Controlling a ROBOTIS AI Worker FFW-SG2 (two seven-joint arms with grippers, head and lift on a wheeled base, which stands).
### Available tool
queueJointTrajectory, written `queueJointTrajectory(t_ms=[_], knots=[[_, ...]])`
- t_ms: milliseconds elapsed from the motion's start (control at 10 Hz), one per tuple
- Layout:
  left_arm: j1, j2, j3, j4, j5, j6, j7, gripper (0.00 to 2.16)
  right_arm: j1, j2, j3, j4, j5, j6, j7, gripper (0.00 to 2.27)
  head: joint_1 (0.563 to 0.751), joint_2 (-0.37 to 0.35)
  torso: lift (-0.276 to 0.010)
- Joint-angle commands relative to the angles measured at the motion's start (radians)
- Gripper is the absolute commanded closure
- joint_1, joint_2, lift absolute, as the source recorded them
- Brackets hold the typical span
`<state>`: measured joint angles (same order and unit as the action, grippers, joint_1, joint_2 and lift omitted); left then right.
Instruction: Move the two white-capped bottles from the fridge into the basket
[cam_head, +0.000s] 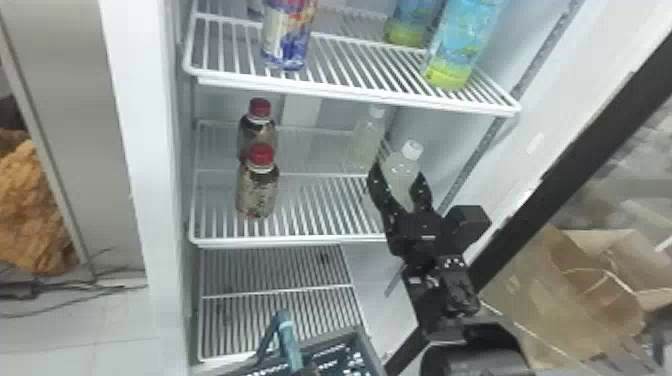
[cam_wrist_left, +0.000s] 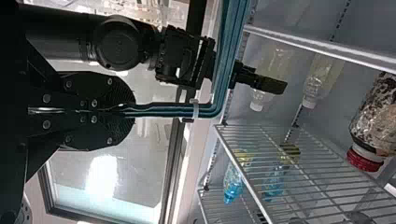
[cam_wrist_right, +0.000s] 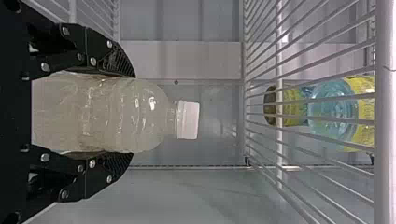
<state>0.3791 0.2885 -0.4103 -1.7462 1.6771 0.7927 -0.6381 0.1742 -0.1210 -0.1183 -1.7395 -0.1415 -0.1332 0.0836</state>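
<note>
On the middle fridge shelf, the front white-capped bottle (cam_head: 401, 167) stands between the fingers of my right gripper (cam_head: 398, 176). From the right wrist, the right gripper (cam_wrist_right: 131, 115) is shut on this clear bottle (cam_wrist_right: 107, 114), one finger along each side below its white cap. The other white-capped bottle (cam_head: 369, 135) is farther back on that shelf, a little to the left. At the head view's bottom edge is the dark basket (cam_head: 367, 350) with its teal handle (cam_head: 286, 332). My left gripper (cam_wrist_left: 127, 110) is shut on the handle (cam_wrist_left: 163, 110).
Two red-capped bottles (cam_head: 258, 187) stand at the left of the same shelf. The upper shelf (cam_head: 350, 92) holds a can-like container (cam_head: 289, 37) and blue-yellow bottles (cam_head: 462, 42). The open door's black frame (cam_head: 565, 170) is at the right, beside a brown paper bag (cam_head: 565, 300).
</note>
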Motion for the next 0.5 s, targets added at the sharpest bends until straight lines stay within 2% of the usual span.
queueJointTrajectory(t_ms=[0, 400], knots=[[0.001, 0.0, -0.001, 0.0, 0.0, 0.0, -0.002, 1.12, 0.017, 0.0, 0.001, -0.036, -0.006, 0.001, -0.002, 0.67, 0.695, -0.35, -0.26], [0.001, -0.002, 0.003, 0.0, 0.0, 0.0, -0.002, 1.12, 0.211, -0.006, 0.003, -0.38, -0.106, 0.15, -0.001, 0.67, 0.695, -0.35, -0.26]])
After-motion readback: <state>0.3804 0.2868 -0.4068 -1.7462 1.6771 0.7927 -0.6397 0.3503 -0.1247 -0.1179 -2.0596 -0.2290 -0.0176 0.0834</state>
